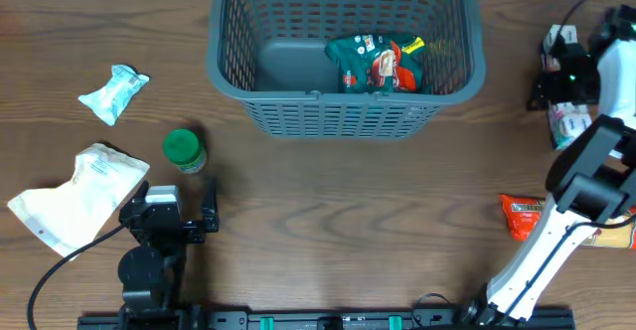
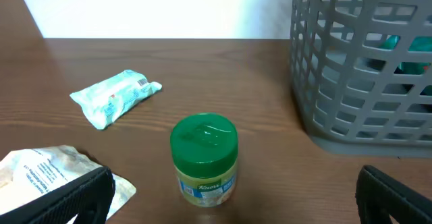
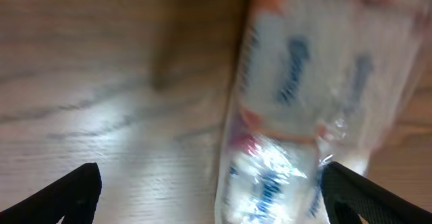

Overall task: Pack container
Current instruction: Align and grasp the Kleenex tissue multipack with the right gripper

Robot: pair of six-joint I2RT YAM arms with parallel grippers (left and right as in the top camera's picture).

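Your right gripper (image 3: 216,196) hangs, fingers wide apart, over the clear blue-printed packet (image 3: 297,109) lying right of the container (image 1: 298,113). Centre it, drop low, then close across its width. Front-left of the container, your left gripper (image 1: 177,203), also spread, faces the green-lidded jar (image 1: 184,149).

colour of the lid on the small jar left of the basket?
Solid green. The lid shows best in the left wrist view.
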